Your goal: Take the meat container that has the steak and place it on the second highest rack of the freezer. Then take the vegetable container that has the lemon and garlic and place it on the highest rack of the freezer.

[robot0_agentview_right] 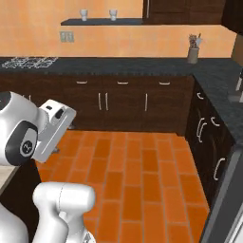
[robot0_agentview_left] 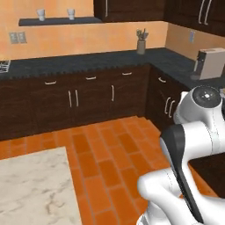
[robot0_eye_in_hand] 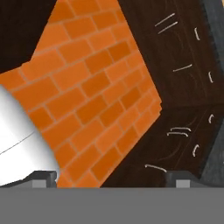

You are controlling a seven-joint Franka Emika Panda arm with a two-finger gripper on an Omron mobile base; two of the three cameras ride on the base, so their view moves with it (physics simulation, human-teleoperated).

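Observation:
My gripper (robot0_eye_in_hand: 111,177) is open; its two dark fingertips (robot0_eye_in_hand: 43,176) stand far apart at the bottom of the hand view with nothing between them. It looks down at orange floor tiles (robot0_eye_in_hand: 87,87) and dark cabinet fronts (robot0_eye_in_hand: 183,87). In the right base view the white hand (robot0_agentview_right: 54,124) hangs tilted downward at the left, above the floor. The meat container, steak, vegetable container, lemon and garlic are out of view. A slanted grey panel (robot0_agentview_right: 227,190) rises at the lower right; I cannot tell whether it is part of the freezer. The racks are out of view.
Dark cabinets (robot0_agentview_left: 88,101) under a black countertop (robot0_agentview_left: 88,62) run along the back and right walls. A marble counter (robot0_agentview_left: 30,184) lies at the lower left. On the countertop stand a utensil holder (robot0_agentview_left: 141,44) and a coffee machine (robot0_agentview_left: 210,63). Open tiled floor (robot0_agentview_right: 142,166) fills the middle.

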